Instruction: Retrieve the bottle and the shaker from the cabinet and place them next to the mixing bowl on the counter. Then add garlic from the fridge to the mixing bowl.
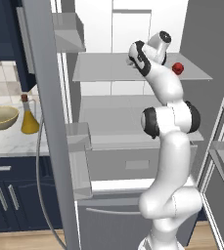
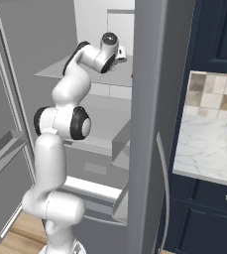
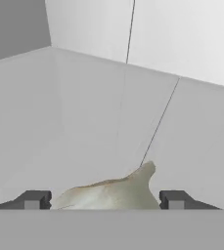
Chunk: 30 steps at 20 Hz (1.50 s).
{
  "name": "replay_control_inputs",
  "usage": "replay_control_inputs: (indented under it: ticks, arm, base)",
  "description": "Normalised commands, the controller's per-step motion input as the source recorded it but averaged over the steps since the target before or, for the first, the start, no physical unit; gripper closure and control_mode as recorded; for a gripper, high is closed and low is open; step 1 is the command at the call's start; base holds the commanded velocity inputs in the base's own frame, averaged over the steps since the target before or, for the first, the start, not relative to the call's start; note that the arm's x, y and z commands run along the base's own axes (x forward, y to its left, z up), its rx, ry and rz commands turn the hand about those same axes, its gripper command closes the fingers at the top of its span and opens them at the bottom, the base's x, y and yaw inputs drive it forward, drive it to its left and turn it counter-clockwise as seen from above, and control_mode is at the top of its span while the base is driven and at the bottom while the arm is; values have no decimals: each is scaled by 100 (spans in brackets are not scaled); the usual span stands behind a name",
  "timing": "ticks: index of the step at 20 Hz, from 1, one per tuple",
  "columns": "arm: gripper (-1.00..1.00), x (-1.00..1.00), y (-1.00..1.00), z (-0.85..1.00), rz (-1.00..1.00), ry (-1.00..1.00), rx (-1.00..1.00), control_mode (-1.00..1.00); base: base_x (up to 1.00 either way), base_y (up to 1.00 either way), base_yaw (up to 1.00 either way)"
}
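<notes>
Garlic (image 3: 111, 194) lies on the upper fridge shelf (image 1: 108, 68), centred between the two dark fingertips (image 3: 33, 200) of the gripper (image 3: 103, 201), jaws closed on it and touching its sides, stem tip pointing away from the hand.

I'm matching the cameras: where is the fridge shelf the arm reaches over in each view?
Left base view: fridge shelf upper centre, left of the arm.
Right base view: upper left, behind the arm.
Hand view: pale surface under the garlic.
Shared landmark: fridge's white back wall.
</notes>
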Motion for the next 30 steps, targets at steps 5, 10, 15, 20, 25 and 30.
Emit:
replay_control_inputs:
  ticks: [5, 10, 15, 20, 25, 30]
  arm:
    - [100, -30, -44, -58, 0, 18, 4, -100]
    - [100, -73, -39, -80, -11, 3, 18, -100]
    - [100, -100, -11, -100, -17, -54, 38, -100]
    - [100, -97, 45, -50, -6, -65, 22, -100]
    - [100, -49, 55, 94, 0, -37, 1, -100]
    - [100, -71, -38, 72, -14, -9, -8, -100]
  base:
    - [0, 0, 0]
    - [0, 0, 0]
    - [0, 0, 0]
    - [0, 0, 0]
    - [0, 0, 0]
    - [0, 0, 0]
